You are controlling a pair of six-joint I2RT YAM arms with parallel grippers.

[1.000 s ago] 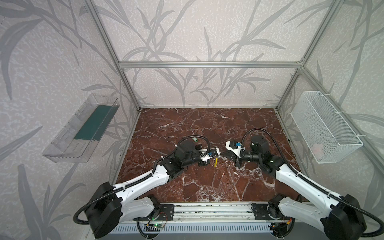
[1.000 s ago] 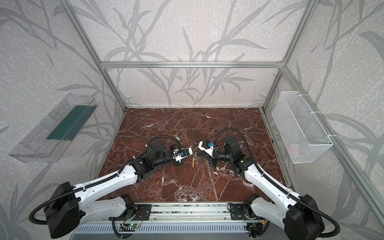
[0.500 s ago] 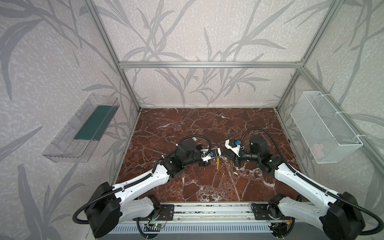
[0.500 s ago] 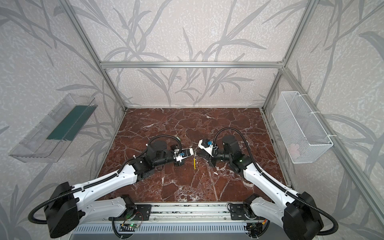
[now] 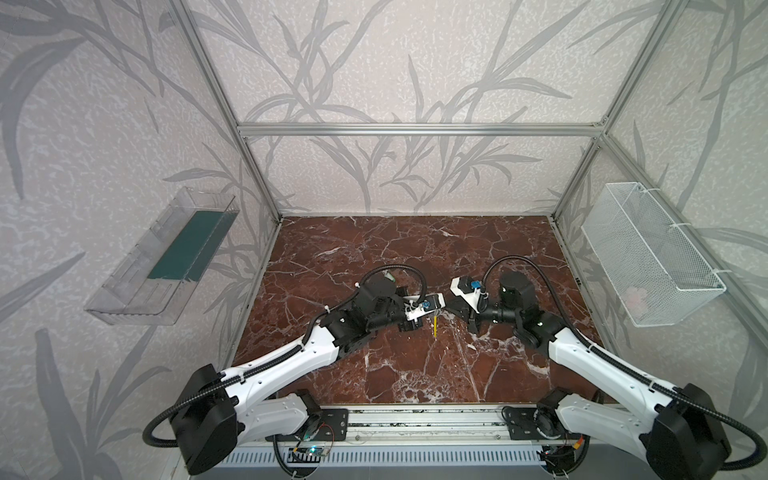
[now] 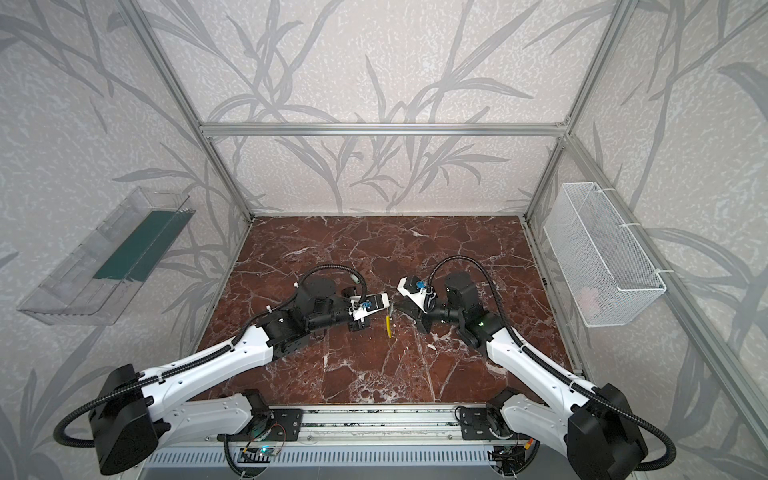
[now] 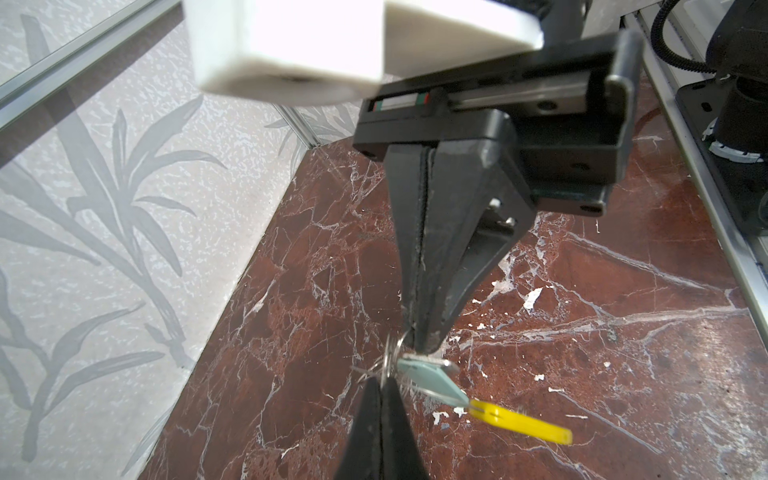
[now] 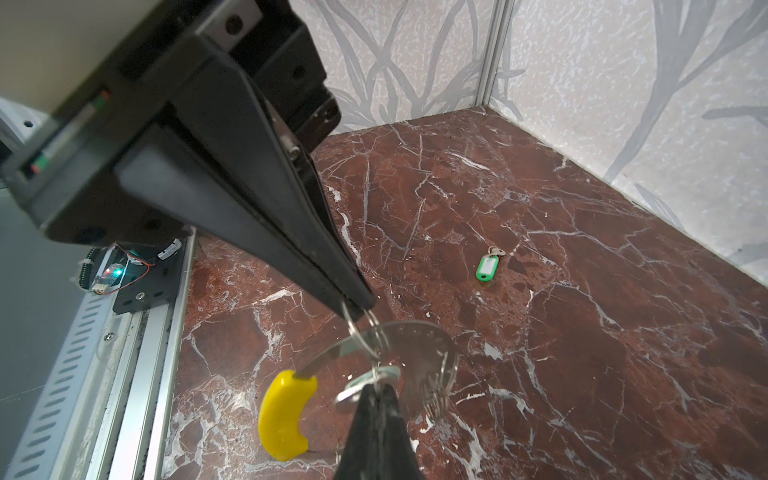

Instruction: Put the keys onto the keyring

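A: Where is the ring?
B: In the air over the middle of the worktop, between the two arms, with its yellow sleeve hanging lowest. The left gripper is pinched tight on a thin wire loop that runs round the grey arc. The right gripper has its jaws together on the mint head of a key, right at the ring.
A: And the other key?
B: Flat on the worktop, well apart from both grippers, just behind the left arm.
A: How will these things handle?
B: Probably light and stiff. The ring is thin, bare, slick metal, and it swings from one point, so the sleeve looks the surest place to take it. The key is best held by its plastic head, leaving the hole free.
A: What is unclear?
B: Whether the key is threaded on, because wires, arc and key overlap at the tips. Whether the wire loop belongs to the ring or the key cannot be told either. In both top views the arms hide all but the sleeve, though the other key does show there.
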